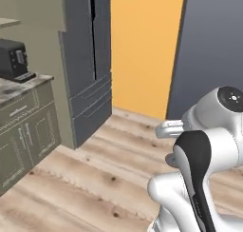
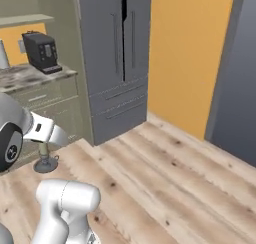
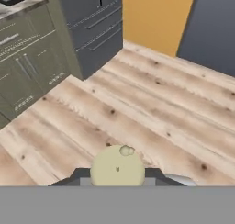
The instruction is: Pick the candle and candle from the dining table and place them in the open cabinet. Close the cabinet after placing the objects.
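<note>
Home kitchen, rendered.
It is marked by a dark grey refrigerator [image 2: 119, 63], a black coffee machine [image 2: 42, 52] on a stone tabletop [image 2: 35, 77], olive cabinet fronts [image 1: 26, 131], and a plank wood floor [image 3: 151, 113].

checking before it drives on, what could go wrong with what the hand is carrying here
1. The hand is shut on the candle high over the wooden floor; a jolt could loosen the grip and it would fall to the floor.
2. In the right base view the candle's holder hangs below the hand, so it could clip the counter with the coffee machine if the arm swings left.
</note>
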Robot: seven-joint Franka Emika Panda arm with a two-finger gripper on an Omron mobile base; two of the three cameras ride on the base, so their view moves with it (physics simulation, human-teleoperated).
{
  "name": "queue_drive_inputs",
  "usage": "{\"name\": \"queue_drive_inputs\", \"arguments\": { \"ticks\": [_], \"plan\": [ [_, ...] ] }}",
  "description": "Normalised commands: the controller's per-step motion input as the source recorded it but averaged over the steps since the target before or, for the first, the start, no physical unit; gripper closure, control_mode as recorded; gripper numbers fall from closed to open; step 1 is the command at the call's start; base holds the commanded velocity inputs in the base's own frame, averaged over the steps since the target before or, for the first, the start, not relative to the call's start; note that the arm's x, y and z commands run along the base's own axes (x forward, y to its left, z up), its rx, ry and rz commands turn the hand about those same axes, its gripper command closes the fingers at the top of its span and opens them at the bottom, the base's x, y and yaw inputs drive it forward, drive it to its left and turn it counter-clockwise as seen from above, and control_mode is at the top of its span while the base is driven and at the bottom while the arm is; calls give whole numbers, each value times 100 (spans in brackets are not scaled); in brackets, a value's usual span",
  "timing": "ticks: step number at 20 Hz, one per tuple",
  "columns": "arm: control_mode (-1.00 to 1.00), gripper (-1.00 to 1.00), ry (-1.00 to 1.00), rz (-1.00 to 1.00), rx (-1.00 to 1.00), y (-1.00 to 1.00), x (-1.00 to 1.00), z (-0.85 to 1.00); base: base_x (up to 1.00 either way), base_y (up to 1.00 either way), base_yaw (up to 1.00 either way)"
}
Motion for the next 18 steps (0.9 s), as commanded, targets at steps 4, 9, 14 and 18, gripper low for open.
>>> {"name": "queue_drive_inputs", "arguments": {
  "ticks": [4, 9, 14, 18],
  "plan": [
    [100, 100, 0, 0, 0, 0, 0, 0, 91, 0, 46],
    [100, 100, 0, 0, 0, 0, 0, 0, 84, -3, 50],
    [100, 100, 0, 0, 0, 0, 0, 0, 77, -5, 52],
    [100, 100, 0, 0, 0, 0, 0, 0, 76, -7, 53]
  ]
}}
